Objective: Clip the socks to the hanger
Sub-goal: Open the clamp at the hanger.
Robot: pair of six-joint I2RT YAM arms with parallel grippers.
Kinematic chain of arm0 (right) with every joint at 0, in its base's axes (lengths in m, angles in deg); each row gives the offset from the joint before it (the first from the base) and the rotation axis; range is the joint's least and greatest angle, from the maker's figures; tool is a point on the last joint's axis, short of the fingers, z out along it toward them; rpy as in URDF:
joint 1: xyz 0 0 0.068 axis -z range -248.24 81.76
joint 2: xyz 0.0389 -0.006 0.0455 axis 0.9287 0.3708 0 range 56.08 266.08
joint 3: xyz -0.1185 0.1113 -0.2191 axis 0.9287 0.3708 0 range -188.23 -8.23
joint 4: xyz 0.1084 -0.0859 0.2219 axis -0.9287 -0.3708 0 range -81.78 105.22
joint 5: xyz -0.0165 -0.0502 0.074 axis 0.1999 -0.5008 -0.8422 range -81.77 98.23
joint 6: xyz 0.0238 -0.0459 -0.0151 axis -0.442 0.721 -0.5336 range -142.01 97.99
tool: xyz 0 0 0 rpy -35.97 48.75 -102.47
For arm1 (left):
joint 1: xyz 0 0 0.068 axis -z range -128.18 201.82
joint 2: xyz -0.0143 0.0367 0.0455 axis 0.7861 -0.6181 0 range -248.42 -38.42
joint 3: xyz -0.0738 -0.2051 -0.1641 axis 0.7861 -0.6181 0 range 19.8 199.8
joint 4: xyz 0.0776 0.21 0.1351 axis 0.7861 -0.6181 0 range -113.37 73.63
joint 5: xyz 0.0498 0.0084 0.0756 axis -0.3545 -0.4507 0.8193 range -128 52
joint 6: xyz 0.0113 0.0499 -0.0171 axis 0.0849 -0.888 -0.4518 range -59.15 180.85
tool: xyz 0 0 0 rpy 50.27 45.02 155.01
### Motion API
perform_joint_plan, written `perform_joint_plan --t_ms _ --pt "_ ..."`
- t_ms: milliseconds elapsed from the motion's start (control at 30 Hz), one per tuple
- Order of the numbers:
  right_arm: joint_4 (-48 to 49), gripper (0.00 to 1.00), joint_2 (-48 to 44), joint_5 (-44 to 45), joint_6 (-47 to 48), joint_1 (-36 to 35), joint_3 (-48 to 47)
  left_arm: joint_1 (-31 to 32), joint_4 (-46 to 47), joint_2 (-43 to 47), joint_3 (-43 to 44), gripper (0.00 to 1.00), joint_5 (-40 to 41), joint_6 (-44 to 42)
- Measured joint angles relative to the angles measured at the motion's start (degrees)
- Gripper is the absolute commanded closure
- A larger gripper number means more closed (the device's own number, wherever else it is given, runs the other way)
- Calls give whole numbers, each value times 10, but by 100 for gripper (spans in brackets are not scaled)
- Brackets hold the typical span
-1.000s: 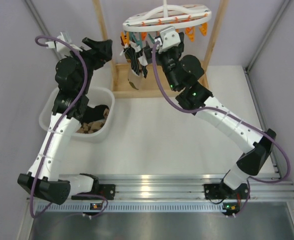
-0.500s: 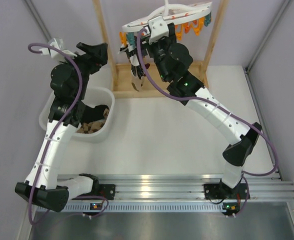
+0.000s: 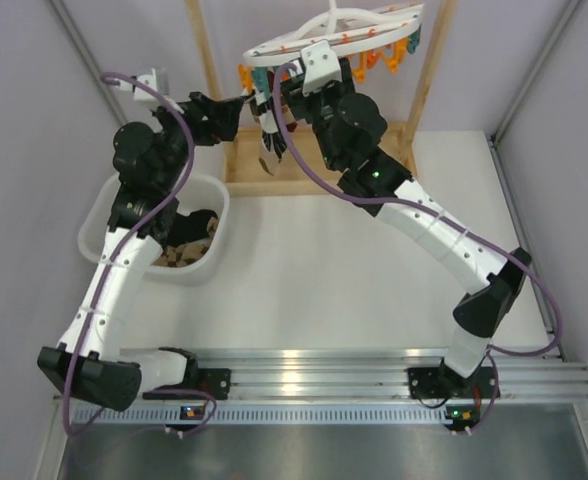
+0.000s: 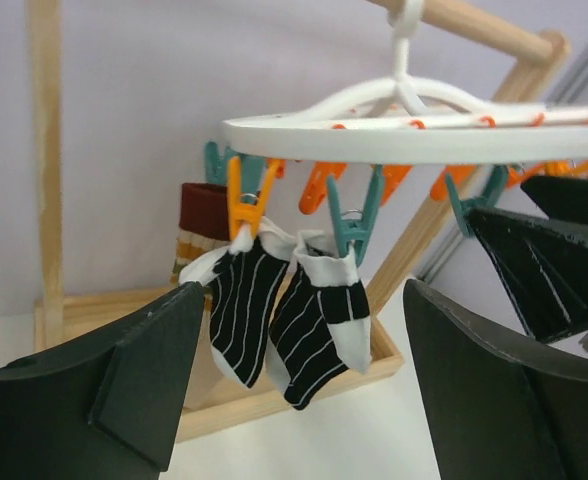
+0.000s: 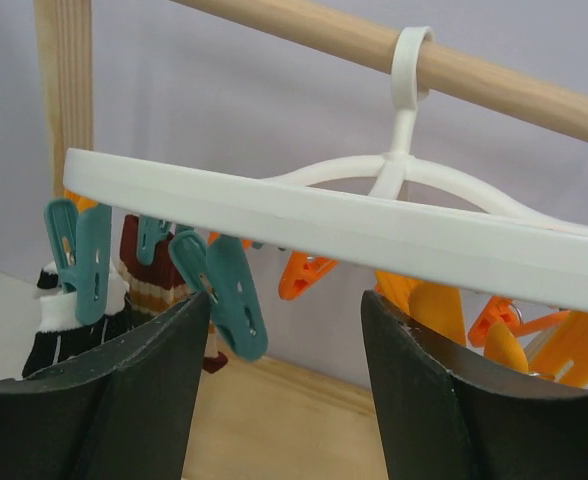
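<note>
The hanger [image 4: 414, 135], an oval frame of smooth white plastic, is hung by its hook from the round wooden bar [image 5: 494, 65]. Orange and teal pegs are strung beneath its rim.

Two socks [image 4: 244, 305] of black knit, with thin white stripes and white cuffs, are clipped under the hanger's rim on the side toward the left arm. One is gripped by an orange peg [image 4: 244, 200], the other by a teal peg [image 4: 354, 222]. Behind them, a third sock [image 4: 202, 225], maroon with mustard bands, is partly covered. How it is fixed cannot be made out.

The left hand [image 4: 302, 335] is spread wide just short of the striped socks, below the hanger's rim, and nothing is held between its matt black fingers [image 4: 104, 390]. The right hand [image 5: 284, 340] is likewise spread wide and empty, close under the hanger's rim. Whether the rim is touched cannot be told. Seen from above, its fingertips are hidden by the hanger.

Below and to the left of the hanger, a white plastic tub [image 3: 89, 235] stands on the pale worktop [image 3: 304, 270]. Dark fabric and tan pieces are seen inside it, half masked by the left arm.
</note>
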Motion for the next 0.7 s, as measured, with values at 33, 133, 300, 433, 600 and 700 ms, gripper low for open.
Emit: perform_joint_plan --t_ms 33,133,300,433,600,700 --pt "-2 39 -5 -2 -2 2 7 -1 9 -16 7 17 -28 -25" --pt "-13 41 -18 -10 -9 13 16 -7 46 -57 21 21 -101 -77" --pt "-29 44 -40 -22 -30 48 16 -29 141 -120 21 27 -226 -162" --pt "-33 45 -61 -37 -48 72 24 -44 201 -163 37 30 -308 -217" --pt "-39 45 -76 -59 -65 84 34 -77 252 -203 81 34 -377 -256" --pt "-42 45 -76 -64 -70 92 34 -97 266 -209 107 35 -407 -269"
